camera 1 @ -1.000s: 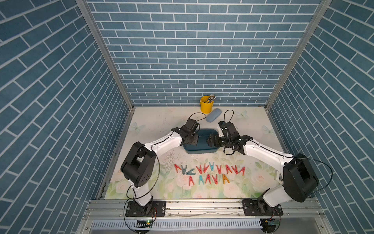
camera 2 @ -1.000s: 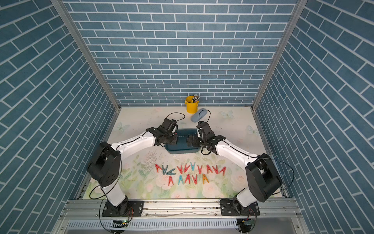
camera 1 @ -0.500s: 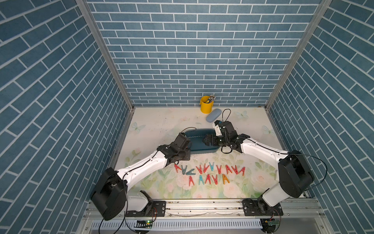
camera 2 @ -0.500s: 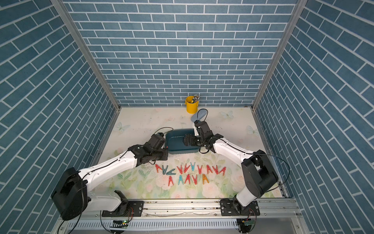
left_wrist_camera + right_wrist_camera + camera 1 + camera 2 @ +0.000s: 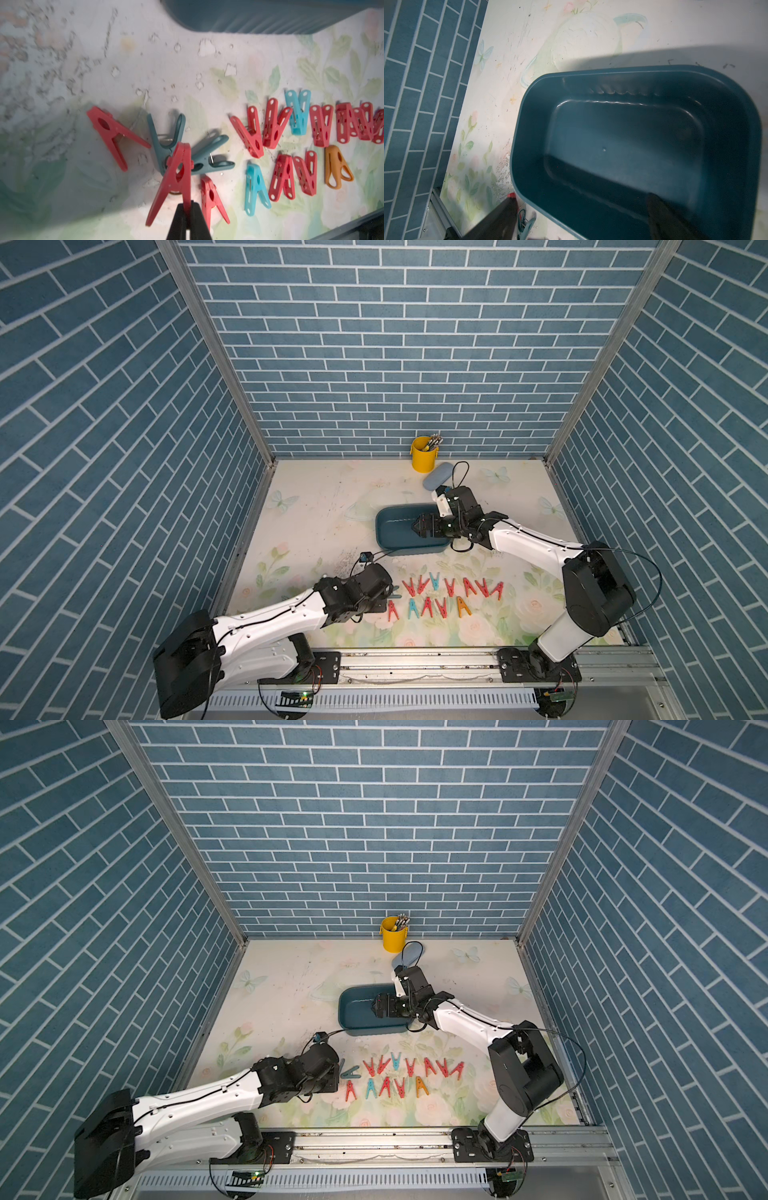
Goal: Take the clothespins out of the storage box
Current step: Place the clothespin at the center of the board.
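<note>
Red clothespin carried from storage box to mat; box now looks empty.

The left gripper, jaws pinched on one leg of the red clothespin, has swung away from the box to the left end of the clothespins rowed on the mat, and hangs just above two dark teal clips. The right gripper still hovers over the box, jaws spread wide, holding nothing. The box floor shows bare in the right wrist view, so this is probably the last clip, with only the release left.
</note>
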Robot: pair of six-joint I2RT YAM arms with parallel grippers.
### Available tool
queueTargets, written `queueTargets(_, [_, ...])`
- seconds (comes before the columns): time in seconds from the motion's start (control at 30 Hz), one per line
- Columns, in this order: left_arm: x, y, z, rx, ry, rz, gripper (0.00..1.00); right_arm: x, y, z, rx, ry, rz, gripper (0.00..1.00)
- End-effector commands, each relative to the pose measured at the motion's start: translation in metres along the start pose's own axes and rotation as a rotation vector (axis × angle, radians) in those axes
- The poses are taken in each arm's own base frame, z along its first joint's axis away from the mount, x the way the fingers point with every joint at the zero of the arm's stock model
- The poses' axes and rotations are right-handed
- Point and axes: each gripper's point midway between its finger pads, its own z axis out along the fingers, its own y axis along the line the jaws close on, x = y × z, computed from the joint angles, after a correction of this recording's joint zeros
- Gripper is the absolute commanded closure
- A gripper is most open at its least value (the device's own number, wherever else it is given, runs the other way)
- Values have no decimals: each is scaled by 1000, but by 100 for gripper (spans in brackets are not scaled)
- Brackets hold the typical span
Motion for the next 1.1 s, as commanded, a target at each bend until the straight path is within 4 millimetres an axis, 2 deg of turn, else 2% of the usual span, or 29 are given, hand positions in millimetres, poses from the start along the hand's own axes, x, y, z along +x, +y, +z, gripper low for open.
queueTargets(0.0, [16,8,-1,-32,9,-47,93,-10,6,0,-17,-15,-45,1])
queueTargets(0.3, [49,11,6,-15,55,-72,93,-8,2,6,-5,-8,-39,1])
queueTargets(0.5, [58,17,12,-29,70,-75,92,-8,2,7,2,-6,-37,1])
queueTargets(0.53, [58,17,12,-26,68,-76,90,-9,2,6,1,-7,-39,1])
queueTargets(0.63, [56,17,10,-27,62,-76,77,-9,0,7,12,-5,-37,1])
queueTargets(0.7, [55,18,8,-35,56,-75,62,-8,-2,7,23,-2,-41,1])
queueTargets(1.0, [29,8,-14,-27,-23,-76,53,-19,-39,2,247,-2,-58,1])
queueTargets(1.03, [28,10,-16,-37,-30,-72,50,-21,-43,1,264,-4,-55,1])
queueTargets(1.07, [19,3,-22,-24,-50,-77,46,-23,-47,-2,282,-6,-50,1])
